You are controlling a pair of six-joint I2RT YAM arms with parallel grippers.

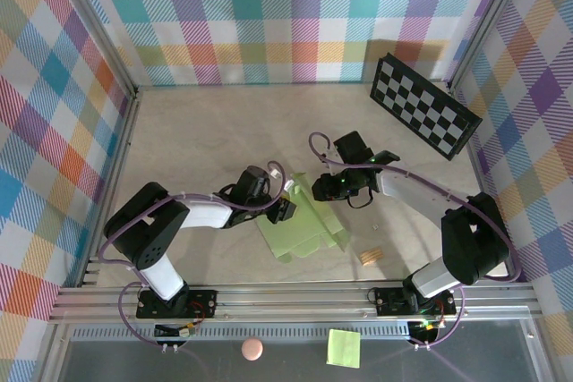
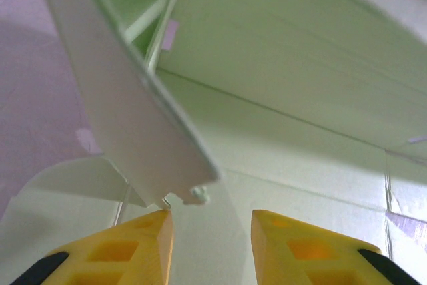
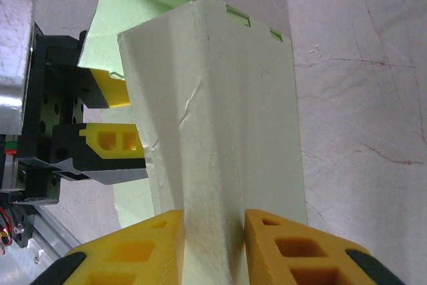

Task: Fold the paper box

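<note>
PAPER BOX, MID-FOLD: My right gripper stands open over a raised fold of the paper box, its yellow fingers parted on either side of the card at the bottom of the right wrist view. My left gripper stands with jaws parted, bare card showing in the gap and a flap's notched tip just above the left-hand finger. The box is a pale lime-green sheet, thin and scored with crease lines. In the right wrist view one panel rises as a tall ridge up the middle of the frame, wrinkled along a slanting line, with two small cut slots near its top edge at upper right. From the left wrist, a whitish flap runs edge-on from upper left to centre over broad flat panels. Seen from above, the paper box lies just below the centre of the frame on the pale table, its lower part flat and its upper part lifted between the left gripper and the right gripper. My left arm comes in from lower left, elbow bent, white forearm pointing right. My right arm comes from lower right, elbow near the right wall, forearm angled up and left. A black-and-white checkerboard leans at upper right; a bright green sticky note and a pink round thing sit along the bottom edge.
</note>
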